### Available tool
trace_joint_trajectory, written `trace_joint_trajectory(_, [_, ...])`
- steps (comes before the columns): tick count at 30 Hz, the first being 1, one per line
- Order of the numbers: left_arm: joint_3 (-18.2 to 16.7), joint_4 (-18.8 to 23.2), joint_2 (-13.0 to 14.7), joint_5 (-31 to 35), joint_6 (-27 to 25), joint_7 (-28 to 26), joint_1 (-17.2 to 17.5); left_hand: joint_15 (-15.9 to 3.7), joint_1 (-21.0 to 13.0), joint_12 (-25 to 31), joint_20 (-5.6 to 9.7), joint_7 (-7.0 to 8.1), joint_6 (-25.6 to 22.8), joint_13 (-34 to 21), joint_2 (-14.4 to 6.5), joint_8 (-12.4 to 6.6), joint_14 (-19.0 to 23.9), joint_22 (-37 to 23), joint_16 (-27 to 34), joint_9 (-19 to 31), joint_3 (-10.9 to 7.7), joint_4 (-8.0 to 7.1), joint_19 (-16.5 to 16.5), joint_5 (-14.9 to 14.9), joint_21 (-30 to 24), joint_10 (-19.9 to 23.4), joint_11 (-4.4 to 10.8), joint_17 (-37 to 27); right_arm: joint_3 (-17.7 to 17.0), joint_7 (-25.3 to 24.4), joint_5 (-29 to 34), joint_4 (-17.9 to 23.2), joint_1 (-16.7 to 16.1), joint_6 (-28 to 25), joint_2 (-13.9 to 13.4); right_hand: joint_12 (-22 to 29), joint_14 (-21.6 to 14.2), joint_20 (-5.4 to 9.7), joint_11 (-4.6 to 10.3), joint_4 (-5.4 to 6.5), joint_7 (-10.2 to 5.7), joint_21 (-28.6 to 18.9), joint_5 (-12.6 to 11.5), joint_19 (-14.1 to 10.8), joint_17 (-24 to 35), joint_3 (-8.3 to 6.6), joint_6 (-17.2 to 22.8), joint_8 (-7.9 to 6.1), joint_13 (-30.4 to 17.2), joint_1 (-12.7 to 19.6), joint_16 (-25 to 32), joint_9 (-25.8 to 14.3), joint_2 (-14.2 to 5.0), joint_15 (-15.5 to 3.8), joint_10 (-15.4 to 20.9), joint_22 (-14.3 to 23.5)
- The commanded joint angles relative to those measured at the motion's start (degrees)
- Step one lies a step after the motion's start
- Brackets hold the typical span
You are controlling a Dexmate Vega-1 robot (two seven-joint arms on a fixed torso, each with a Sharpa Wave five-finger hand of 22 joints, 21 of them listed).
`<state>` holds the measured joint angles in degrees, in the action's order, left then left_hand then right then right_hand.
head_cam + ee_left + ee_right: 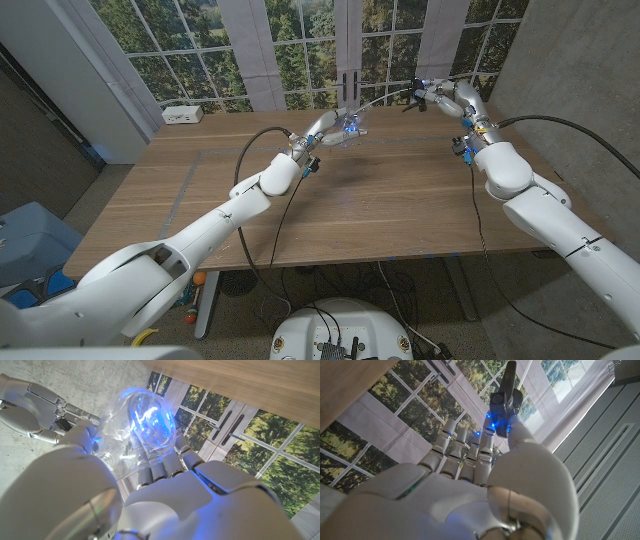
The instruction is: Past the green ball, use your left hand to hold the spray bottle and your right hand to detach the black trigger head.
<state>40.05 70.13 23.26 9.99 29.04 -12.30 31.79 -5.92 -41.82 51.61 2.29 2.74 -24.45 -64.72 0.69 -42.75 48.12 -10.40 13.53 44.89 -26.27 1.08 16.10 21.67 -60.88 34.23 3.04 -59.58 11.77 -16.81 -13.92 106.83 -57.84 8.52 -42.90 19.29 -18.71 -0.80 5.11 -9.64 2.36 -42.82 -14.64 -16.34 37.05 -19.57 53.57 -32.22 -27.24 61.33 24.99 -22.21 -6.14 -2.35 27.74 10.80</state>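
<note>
Wooden table (400, 200), windows (300, 40) behind — trees outside

Your left hand (335, 128) grips the spray bottle (352, 128) over the table's far edge; your right hand (445, 95), raised, pinches the black trigger head (418, 99).

The left robot hand (325, 128) holds the bottle (352, 130) above the far middle of the tabletop (380, 200). The right robot hand (445, 96) is off to its right, well apart, above the tabletop's far right corner, and holds the trigger head (418, 98), which is apart from the bottle. A box (183, 114) sits at the far left corner.
</note>
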Motion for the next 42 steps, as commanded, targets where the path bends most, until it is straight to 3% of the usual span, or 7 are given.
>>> trace_joint_trajectory(1, [-0.27,2.16,0.85,0.26,-2.37,-0.63,1.32,-7.12,-8.34,-0.19,3.34,4.54,-4.92,-0.05,-11.25,-0.32,0.51,-0.12,-0.28,0.01,-7.58,-6.21,-0.3,0.35,-0.21,8.9,8.51,-0.16,-1.79,-3.4,0.45,-1.15,-1.78,2.05,2.31,-0.11,0.01,0.26,0.47,0.15,0.06,-0.33,-0.44,-0.3,0.22,-0.44,0.13,-0.66,-0.29,0.87,-0.01,-0.48,-0.33,-5.74,0.53,0.08])
trace_joint_trajectory(12, [-0.51,4.41,1.46,1.68,-4.11,-2.53,2.74,-7.11,-8.24,-0.18,3.38,4.54,-5.01,-0.13,-11.22,-0.38,0.47,-0.09,-0.67,0.02,-7.69,-6.19,-0.72,0.36,-0.11,8.95,8.56,0.01,-2.26,-5.64,1.89,-0.22,-2.71,0.98,3.12,-0.24,0.26,0.32,0.46,0.22,0.07,-0.47,-0.96,-0.11,0.33,-0.52,-0.11,-0.89,-0.44,0.71,-0.06,-0.88,-0.24,-5.81,0.66,0.06])
trace_joint_trajectory(19, [-0.86,7.03,2.24,3.33,-6.89,-4.4,4.09,-7.13,-8.18,-0.38,3.23,4.53,-4.9,0.11,-11.2,-0.38,0.64,-0.06,-0.97,0.06,-7.79,-6.13,-1.17,0.32,0.0,8.83,8.6,0.26,-2.01,-13.06,6.67,1.99,-3.65,-3.33,5.97,-0.06,0.01,0.8,0.44,0.16,0.2,-0.68,-1.39,-0.19,0.46,-0.7,-0.3,-1.04,-0.59,0.81,0.1,-1.14,-0.3,-6.18,1.48,0.05])
trace_joint_trajectory(27, [-0.43,10.79,3.72,7.4,-12.27,-6.19,5.1,-7.26,-8.37,-1.42,1.67,4.17,-5.42,2.27,-11.57,0.2,-0.96,0.08,-3.37,-1.26,-8.4,-5.76,-3.77,0.05,0.89,9.16,8.48,3.92,-2.32,-9.28,5.63,7.65,-4.44,-14.9,1.86,-0.42,-0.05,0.86,0.2,0.39,0.02,-0.91,-1.97,-0.17,0.24,-0.89,-1.0,-1.1,-0.78,0.31,-0.2,-1.54,-0.2,-5.73,1.04,0.04])
trace_joint_trajectory(29, [-0.28,11.25,3.92,8.11,-13.15,-6.71,5.34,-7.44,-9.0,-2.99,1.23,3.54,-7.44,6.28,-11.33,0.57,-1.05,0.17,-3.61,-3.11,-9.23,-4.31,-4.28,-1.0,1.17,10.71,8.52,7.9,-2.43,-7.94,4.9,8.79,-4.5,-17.38,0.6,-0.61,0.17,0.83,-0.14,0.43,-0.07,-0.96,-2.1,-0.11,0.31,-0.88,-1.13,-1.16,-0.82,0.21,-0.23,-1.7,-0.2,-5.24,0.7,0.03])
trace_joint_trajectory(35, [-0.15,14.09,4.69,9.56,-18.23,-6.94,6.34,-7.81,-11.46,-8.77,-0.42,1.7,-14.18,19.98,-11.04,5.09,-2.7,0.36,-3.31,-12.32,-12.34,4.16,-5.42,-7.86,2.57,15.93,8.43,20.16,-2.43,-3.37,2.39,12.75,-3.78,-26.65,-4.02,-1.0,0.88,0.58,-0.65,0.42,-0.18,-0.98,-2.4,0.29,0.63,-0.78,-1.48,-1.24,-0.92,0.06,-0.25,-2.01,-0.17,-4.71,0.02,0.03])
trace_joint_trajectory(42, [0.74,18.31,6.17,13.08,-26.09,-6.49,6.96,-7.84,-12.31,-12.78,-1.32,0.18,-17.91,27.71,-10.29,8.03,-6.03,0.52,-3.22,-17.34,-12.93,8.57,-5.91,-11.27,4.49,19.5,8.94,26.41,-0.68,1.56,-0.28,15.41,-0.76,-35.24,-8.65,-1.34,1.78,0.39,-0.92,0.48,-0.1,-0.87,-2.71,1.04,0.83,-0.76,-2.26,-1.09,-1.02,-0.13,-0.47,-2.27,-0.27,-4.1,-0.54,0.01])
